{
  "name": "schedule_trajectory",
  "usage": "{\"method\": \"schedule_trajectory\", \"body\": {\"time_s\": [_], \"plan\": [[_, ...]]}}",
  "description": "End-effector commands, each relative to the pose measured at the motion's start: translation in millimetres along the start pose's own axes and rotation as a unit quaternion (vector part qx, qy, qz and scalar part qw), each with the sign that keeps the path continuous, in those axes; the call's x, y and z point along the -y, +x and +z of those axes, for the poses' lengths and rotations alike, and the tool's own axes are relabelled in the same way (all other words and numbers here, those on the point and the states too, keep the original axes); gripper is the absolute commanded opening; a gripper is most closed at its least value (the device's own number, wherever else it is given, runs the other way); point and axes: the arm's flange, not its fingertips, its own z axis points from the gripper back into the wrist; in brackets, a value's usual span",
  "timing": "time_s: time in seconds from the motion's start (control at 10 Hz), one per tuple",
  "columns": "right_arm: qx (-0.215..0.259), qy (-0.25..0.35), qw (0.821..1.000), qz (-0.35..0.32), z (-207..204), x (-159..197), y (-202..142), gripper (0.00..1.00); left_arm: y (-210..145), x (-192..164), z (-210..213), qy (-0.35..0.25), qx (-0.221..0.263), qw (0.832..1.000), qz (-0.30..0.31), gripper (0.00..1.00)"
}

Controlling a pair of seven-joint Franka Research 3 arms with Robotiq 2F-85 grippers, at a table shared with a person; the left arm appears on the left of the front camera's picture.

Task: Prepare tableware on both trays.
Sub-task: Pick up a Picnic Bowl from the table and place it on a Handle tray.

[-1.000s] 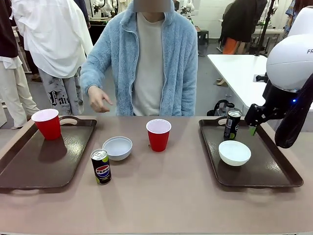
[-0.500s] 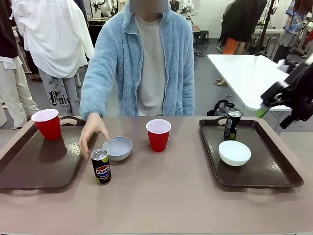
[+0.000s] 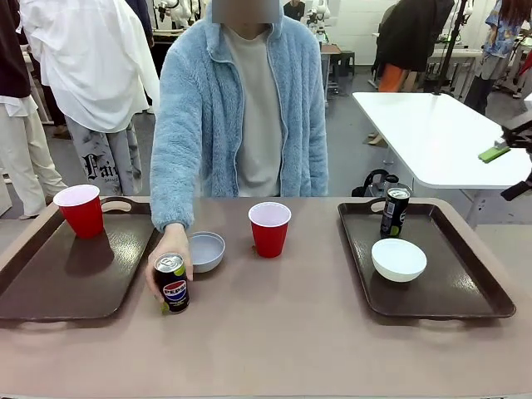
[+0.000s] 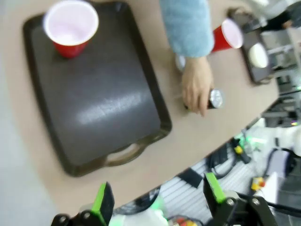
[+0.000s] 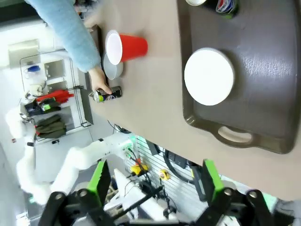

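Note:
The left tray carries one red cup. On the right tray stand a black can and a white bowl. Between the trays on the bare table are a second red cup, a pale bowl and another can, which the person's hand grips. My left gripper hangs open high above the left tray. My right gripper is open above the right tray; its green pad shows at the front view's right edge.
The person stands at the far side of the table, their arm reaching down to the middle left. A white table stands behind on the right, and other people stand behind on the left. Bare tabletop lies along the near edge.
My right gripper has drawn up and away to the right from the can on the right tray. The person's hand has come down and closed on the can on the table.

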Motion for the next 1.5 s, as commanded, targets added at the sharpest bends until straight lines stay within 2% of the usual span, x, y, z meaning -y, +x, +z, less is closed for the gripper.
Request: {"method": "schedule_trajectory", "body": {"time_s": [0.0,0.2,0.3,0.5,0.6,0.7,0.9,1.1,1.3,1.4], "plan": [[0.0,0.047,0.999,0.008,23.2,30.2,5.2,1.0,35.9,5.8,7.4,0.048,-0.047,0.998,0.022,1.0],[0.005,0.091,0.996,0.016,44.3,68.6,-1.6,1.0,59.1,31.5,-6.8,0.088,-0.068,0.994,0.021,1.0],[-0.012,0.115,0.993,0.021,45.1,87.0,-1.1,1.0,70.2,47.7,-18.2,0.115,-0.077,0.99,0.023,1.0],[-0.036,0.136,0.99,0.016,26.4,110.7,3.7,1.0,83.3,76.4,-45.5,0.17,-0.093,0.981,0.024,1.0],[-0.042,0.139,0.989,0.006,15.3,118.2,7.8,1.0,85.5,92.6,-60.3,0.192,-0.098,0.976,0.014,1.0],[-0.018,0.115,0.993,0.008,29.7,106.1,-11.4,1.0,89.0,109.5,-77.5,0.214,-0.097,0.972,-0.004,1.0],[-0.018,0.115,0.993,0.008,29.7,106.1,-11.4,1.0,97.6,129.9,-111.2,0.238,-0.103,0.965,-0.034,1.0],[-0.018,0.115,0.993,0.008,29.7,106.1,-11.4,1.0,111.1,141.1,-148.6,0.245,-0.08,0.963,-0.082,1.0],[-0.018,0.115,0.993,0.008,29.7,106.1,-11.4,1.0,124.6,129.7,-175.0,0.201,-0.075,0.969,-0.12,1.0],[-0.018,0.115,0.993,0.008,29.7,106.1,-11.4,1.0,120.4,126.9,-178.4,0.178,-0.082,0.971,-0.136,1.0]]}}
